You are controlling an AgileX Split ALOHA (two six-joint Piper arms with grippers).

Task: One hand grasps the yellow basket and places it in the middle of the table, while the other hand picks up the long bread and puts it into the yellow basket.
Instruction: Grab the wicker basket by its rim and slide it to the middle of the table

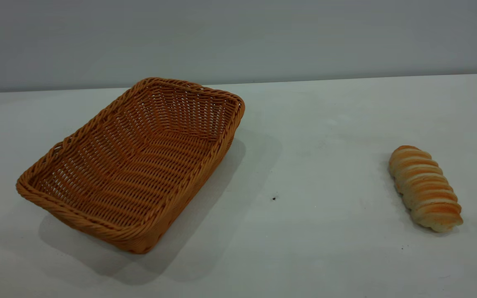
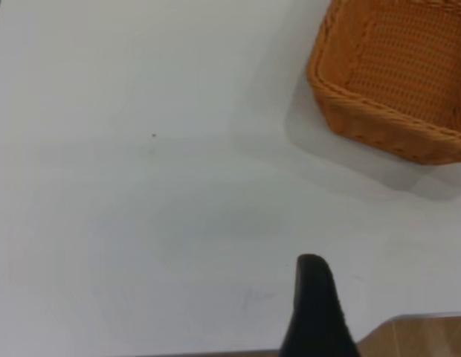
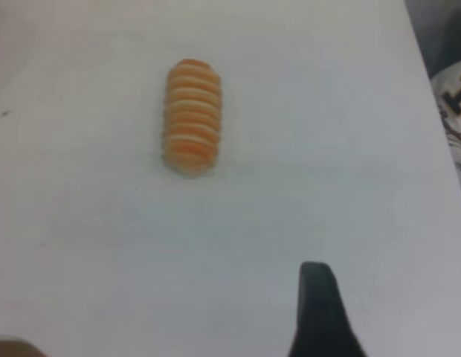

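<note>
The yellow basket (image 1: pixel 135 165) stands empty on the left part of the white table (image 1: pixel 317 124), turned at an angle; one of its corners shows in the left wrist view (image 2: pixel 394 82). The long bread (image 1: pixel 425 188) lies alone on the right part of the table and is also in the right wrist view (image 3: pixel 192 117). A black part of my left gripper (image 2: pixel 314 301) hangs over bare table near the table's edge, well short of the basket. A black part of my right gripper (image 3: pixel 318 301) hangs over bare table, apart from the bread. Neither gripper shows in the exterior view.
A tiny dark speck (image 1: pixel 274 198) marks the table between basket and bread. A grey wall (image 1: pixel 238 37) runs behind the far edge. A wooden surface (image 2: pixel 427 338) shows past the table's edge near the left gripper. A dark patterned object (image 3: pixel 455 104) lies beyond the edge by the right arm.
</note>
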